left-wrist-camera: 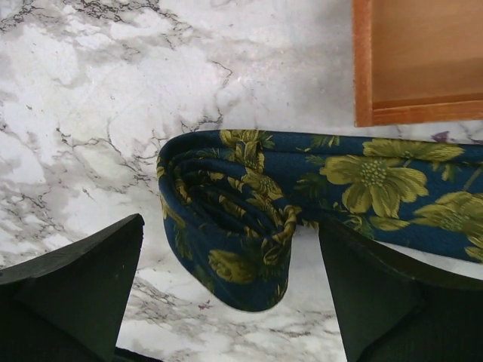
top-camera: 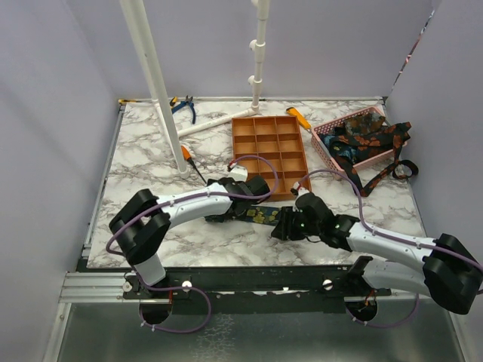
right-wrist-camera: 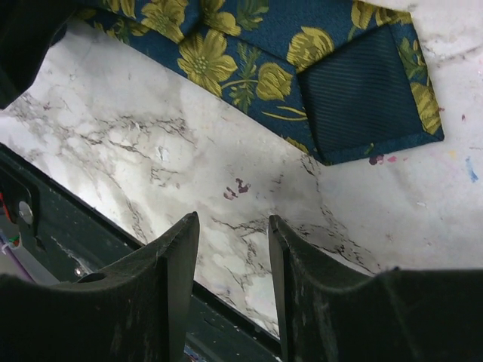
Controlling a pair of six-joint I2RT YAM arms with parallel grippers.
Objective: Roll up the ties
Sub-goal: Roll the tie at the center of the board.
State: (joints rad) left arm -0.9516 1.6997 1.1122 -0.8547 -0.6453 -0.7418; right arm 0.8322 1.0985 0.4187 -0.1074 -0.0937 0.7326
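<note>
desk: marble top, carries everything; both arms reach in from the near edge.
tray: orange, compartments, middle of desk. No tie in any compartment I can see; probably where finished rolls go.
basket: pink, far right. Holds the spare ties in a loose heap, some hanging over the rim onto the desk. None of those is rolled.
tie on desk: navy with yellow flowers, lying flat just in front of the tray, between the two grippers. It's laid out straight, so it can be rolled from one end.
rolled end: a few loose turns at the left end, lying on its side, the rest of the length flat. Judging by that, the roll is early and slack.
tie tip: pointed end, dark lining facing up, flat on the marble.
left gripper: jaws wide apart, one each side of the rolled end, holding nothing. Placed to close on the roll again.
right gripper: jaws part open, bare marble between them, holding nothing. Hovers just beside the tie tip, likely to pin the free end.
</note>
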